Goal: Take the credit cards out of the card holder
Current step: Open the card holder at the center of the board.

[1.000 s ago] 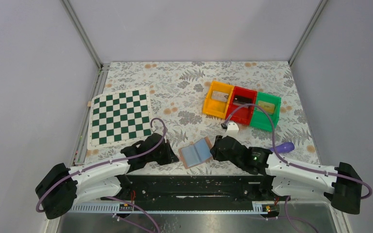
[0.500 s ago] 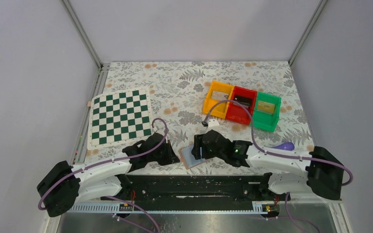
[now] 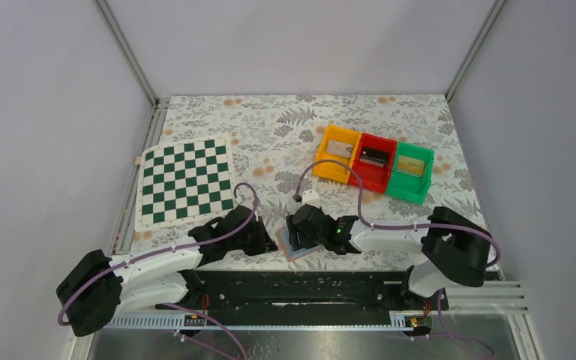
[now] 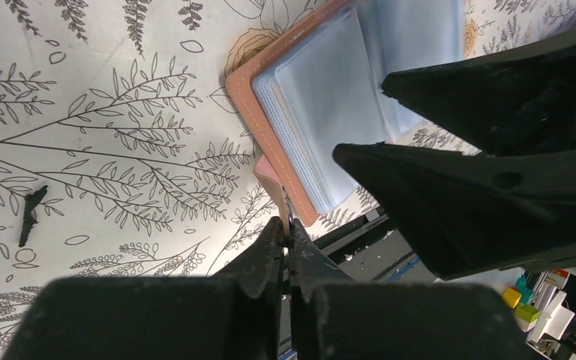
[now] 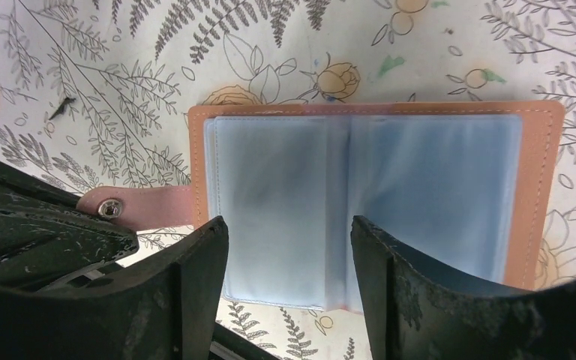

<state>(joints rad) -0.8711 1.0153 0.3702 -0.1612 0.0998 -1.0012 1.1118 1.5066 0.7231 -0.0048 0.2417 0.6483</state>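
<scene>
**Open card holder lies between the two hands**

The card holder (image 5: 367,187) lies open and flat on the flowered surface (image 3: 270,127). It is at the near edge, about in the middle, between the two arms. Its tan cover faces down and the pale blue sleeves (image 5: 435,180) face up. The sleeves look hazy, so the credit cards cannot be told apart inside them.

The left hand (image 4: 285,229) is closed. Its fingertips pinch the closure strap (image 5: 146,206), which goes out from the left edge of the holder. The snap button (image 5: 108,208) on the strap sits just beside this hand.

The right hand (image 5: 289,232) stands directly above the holder with its fingers spread apart, and it grips nothing. One finger is over the left page and the other over the right page. Whether the tips touch the sleeves I cannot tell.

The chessboard (image 3: 184,182) lies to the far left of the holder. The orange bin (image 3: 328,171), red bin (image 3: 370,180) and green bin (image 3: 407,189) stand in a row to the far right, well apart from it.
</scene>
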